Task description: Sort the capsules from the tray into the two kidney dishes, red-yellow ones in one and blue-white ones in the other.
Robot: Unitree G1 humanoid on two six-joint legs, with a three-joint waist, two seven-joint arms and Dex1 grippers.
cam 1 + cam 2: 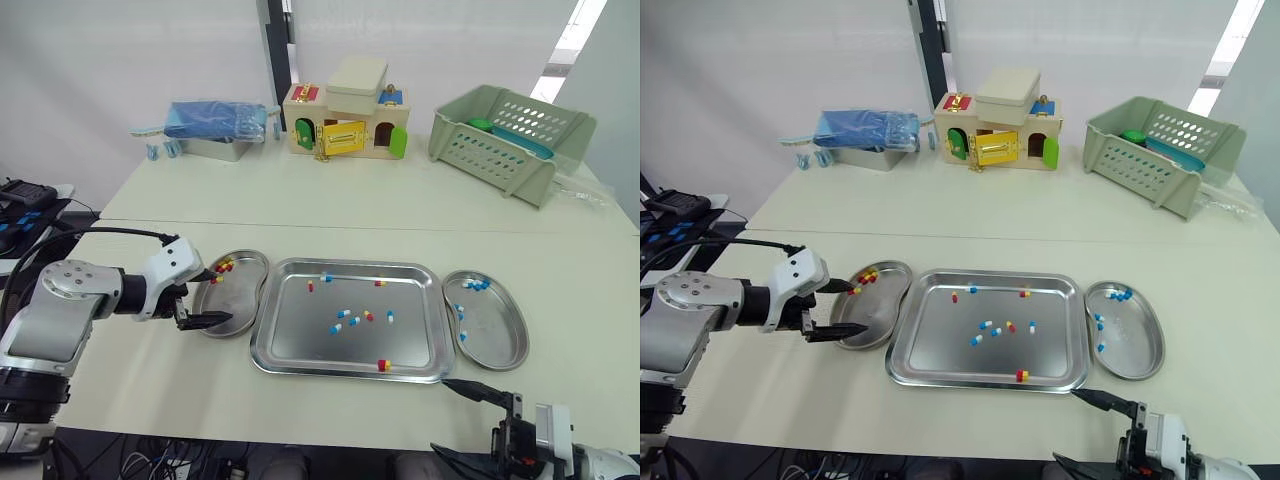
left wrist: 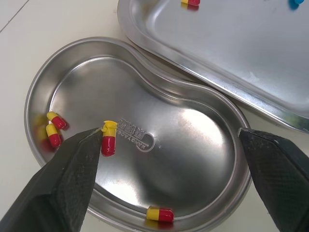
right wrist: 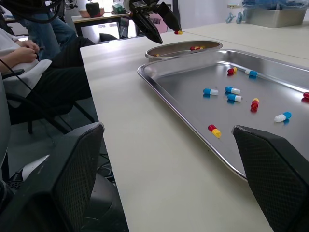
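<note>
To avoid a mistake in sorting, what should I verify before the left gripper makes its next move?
1. Left gripper open: ok.
2. Red-yellow capsule free of its fingertip: cannot tell, they touch in the left wrist view.
3. Left kidney dish holds red-yellow capsules alone: ok.
4. Right kidney dish holds blue-white capsules alone: ok.
5. Tray emptied: not ok, both colours remain.
6. Right gripper open, outside the tray: ok.

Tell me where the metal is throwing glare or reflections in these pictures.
Left wrist view: the left kidney dish has a bright sheen across its floor, and its wall mirrors two red-yellow capsules as a yellowish smear. Right wrist view: the tray shows faint reflections under its capsules. Left eye view: soft, even light on the tray, no hard glare.
</note>
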